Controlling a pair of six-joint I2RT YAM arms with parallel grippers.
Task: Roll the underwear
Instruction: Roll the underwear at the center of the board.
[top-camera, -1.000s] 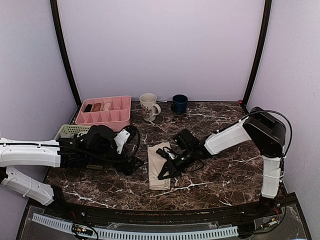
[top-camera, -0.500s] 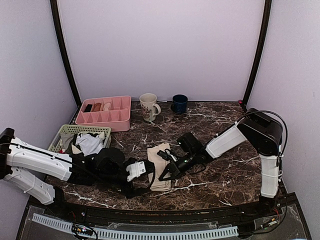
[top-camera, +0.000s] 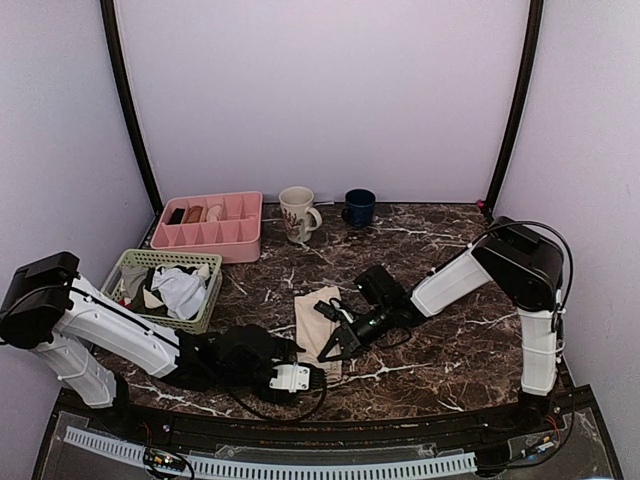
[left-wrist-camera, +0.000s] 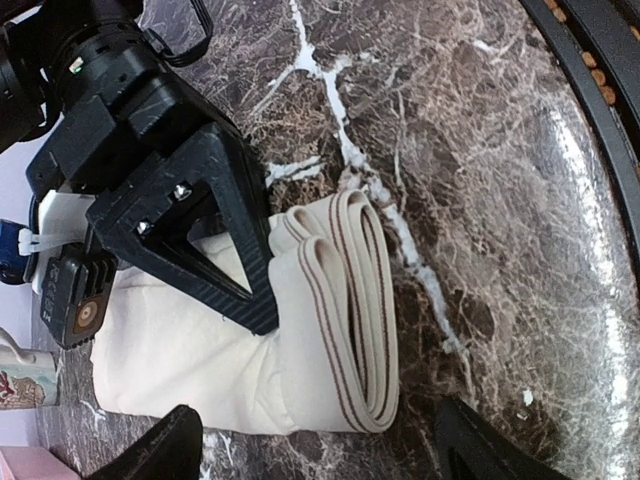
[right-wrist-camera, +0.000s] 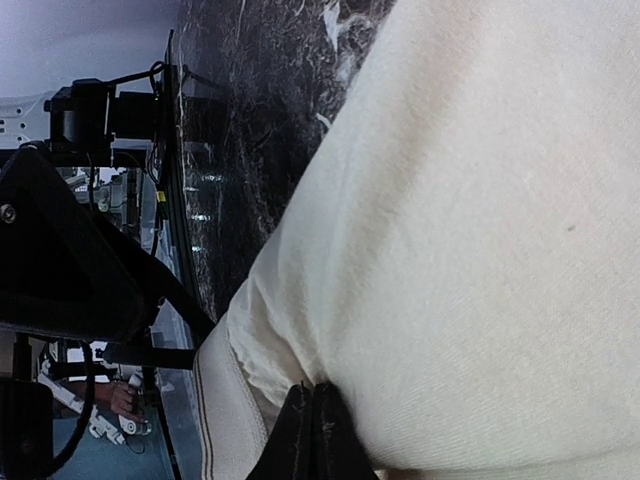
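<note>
Plainly, right fingers pinch the underwear (brown-striped waistband).

We see the cream-beige soft cloth underwear as matt, finely woven fabric, its waistband ribbed with thin brown stripes. The dark marble-patterned tabletop looks polished and glossy, catching glare. The fingers of the right gripper look like matt black plastic with fine ridges, set with small shiny metal screws.
</note>
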